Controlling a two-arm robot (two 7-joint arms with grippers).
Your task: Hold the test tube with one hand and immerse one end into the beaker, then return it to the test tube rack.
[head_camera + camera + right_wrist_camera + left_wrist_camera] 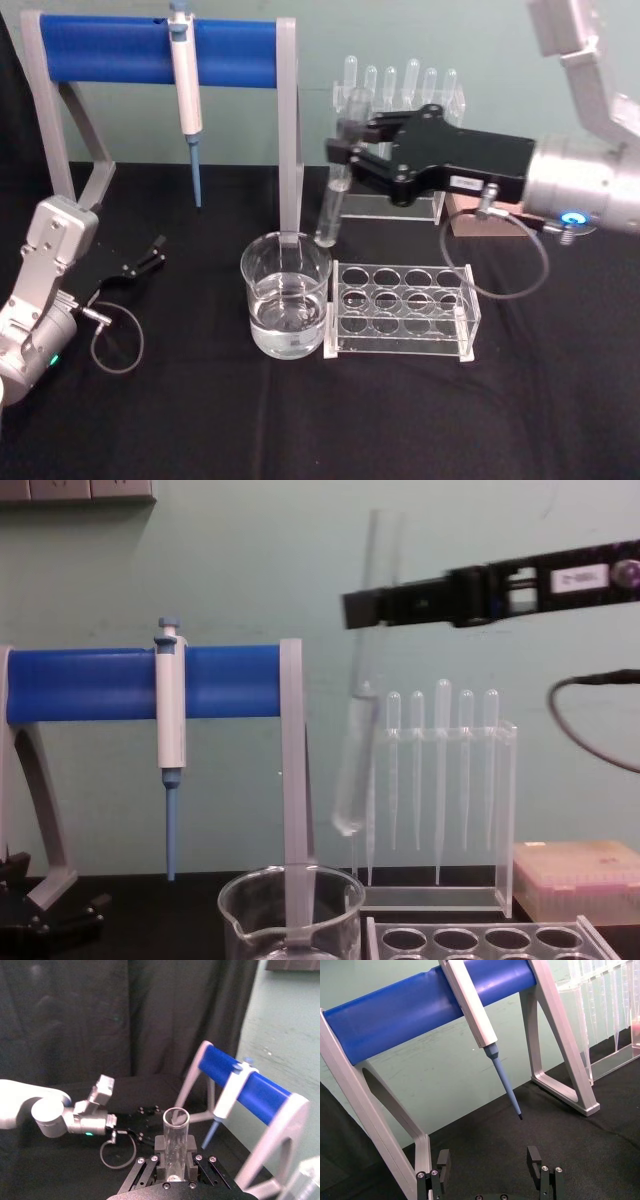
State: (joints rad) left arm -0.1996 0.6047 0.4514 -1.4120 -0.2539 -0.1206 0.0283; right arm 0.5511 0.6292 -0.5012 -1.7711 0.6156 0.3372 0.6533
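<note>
My right gripper [348,152] is shut on the test tube [336,180], a long clear glass tube held near its top and hanging almost upright. In the chest view the test tube [358,740] hangs in the air with its round bottom above and a little behind the rim of the beaker [290,910]. The beaker [286,306] stands on the black table with clear liquid in it, just in front of the tube. From the right wrist camera the tube's open rim [176,1119] sits between the fingers. My left gripper [150,253] rests open at the left, parked low.
A blue pipette stand [160,50] with a hanging pipette [186,90] stands at the back left. A clear empty tube rack [403,310] lies right of the beaker. A rack of thin plastic pipettes [405,100] stands behind, with a pink box [580,880] beside it.
</note>
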